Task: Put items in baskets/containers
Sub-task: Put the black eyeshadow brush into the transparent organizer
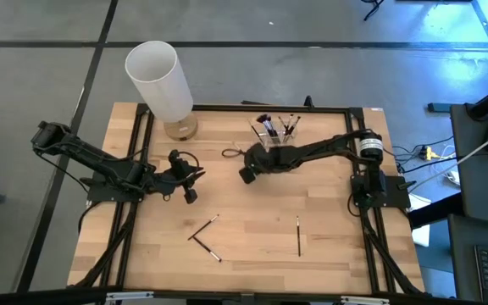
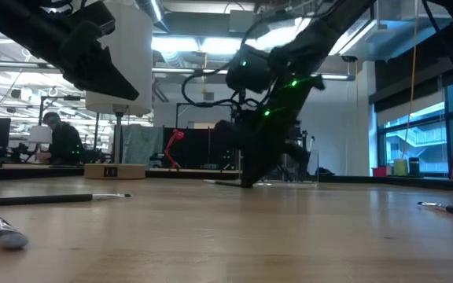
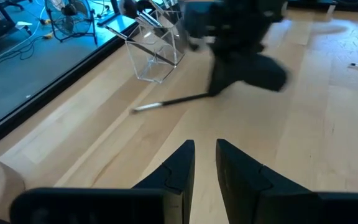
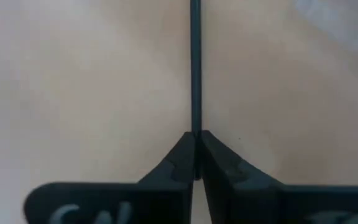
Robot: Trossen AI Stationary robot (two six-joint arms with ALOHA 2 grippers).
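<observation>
My right gripper [image 1: 246,172] reaches in from the table's right and is down at the table beside the clear organizer [image 1: 274,138], shut on a thin black brush [image 3: 169,101]. The organizer stands near the far edge with several brushes upright in it, and it also shows in the left wrist view [image 3: 157,59]. Three more brushes lie flat on the near half of the table: two crossing [image 1: 203,229] [image 1: 209,248] and one alone [image 1: 298,235]. My left gripper [image 1: 186,185] hovers left of centre, open a little, touching nothing. My right gripper pinches the brush's black handle [image 4: 195,118] between its two fingers [image 4: 179,158], slanting down from the table's right. The handle runs straight on past the fingertips, in line with them. The brush's silver end [image 3: 139,107] rests on the wood.
A lamp with a tall white shade [image 1: 159,80] and a round wooden base stands at the far left corner. A black frame [image 1: 227,107] borders the wooden table. Bare wood lies between the two grippers and around the loose brushes. A person sits in the room far behind [image 2: 61,141].
</observation>
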